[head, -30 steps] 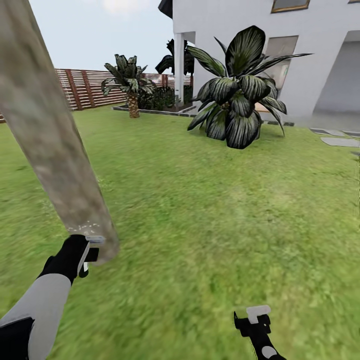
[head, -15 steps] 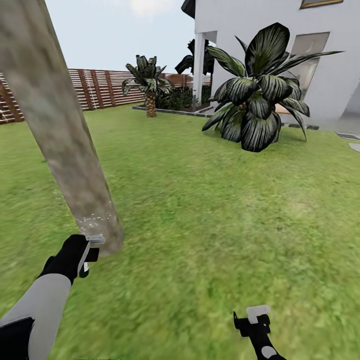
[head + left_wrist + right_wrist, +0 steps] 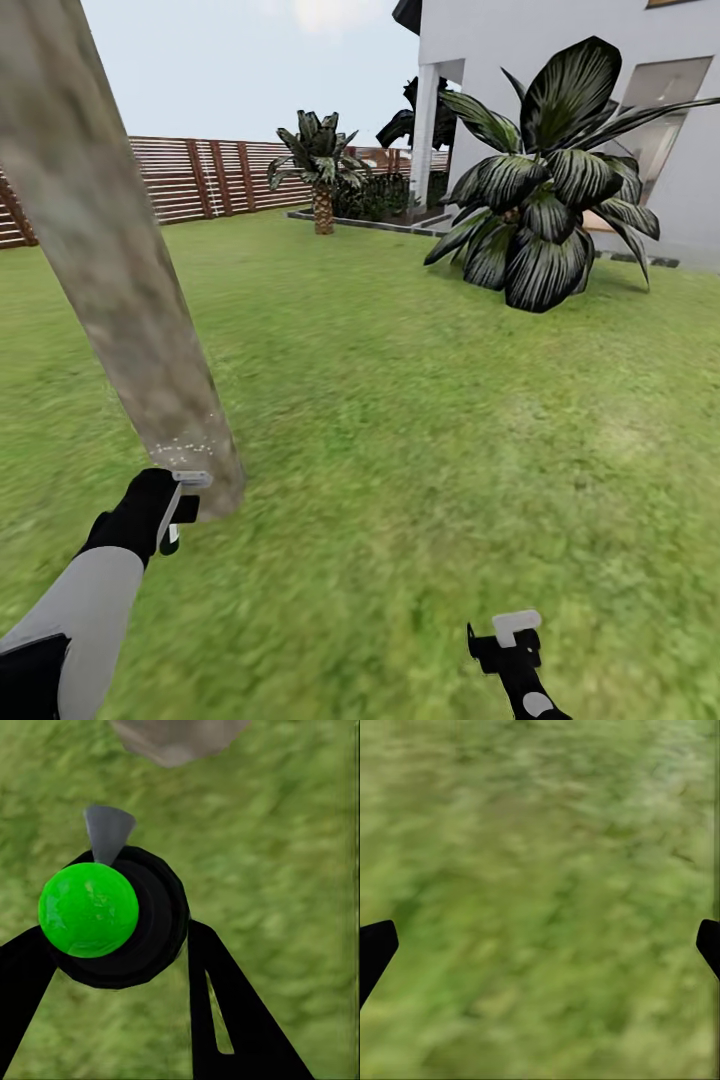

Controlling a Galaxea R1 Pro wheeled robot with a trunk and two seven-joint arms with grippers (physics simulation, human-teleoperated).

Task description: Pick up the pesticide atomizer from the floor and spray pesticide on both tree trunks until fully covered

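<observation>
**Head view: atomizer in hand, first trunk only lightly sprayed at its base**

Left gripper (image 3: 178,508) is clamped on the pesticide atomizer (image 3: 112,916). The left wrist view shows its green cap and grey nozzle between the two black fingers (image 3: 225,1012), nozzle aimed toward the foot of the tree trunk (image 3: 120,270). So pickup is done.

Trunk stands just ahead of the left gripper, near but apart from the nozzle. A faint band of white speckles (image 3: 185,445) sits low on the bark; my read is that's spray landing. Above that band the bark looks bare, so coverage is far from full.

Right gripper (image 3: 512,632) hangs low over the grass lawn (image 3: 430,430), spread wide and empty; right wrist view has just the two fingertips at the frame edges.

Left to do, as I judge it: work the spray up and around this trunk, then do the second tree. Fence (image 3: 200,180), palm (image 3: 320,165) and the broad-leaf plant (image 3: 545,190) by the house are not targets.
</observation>
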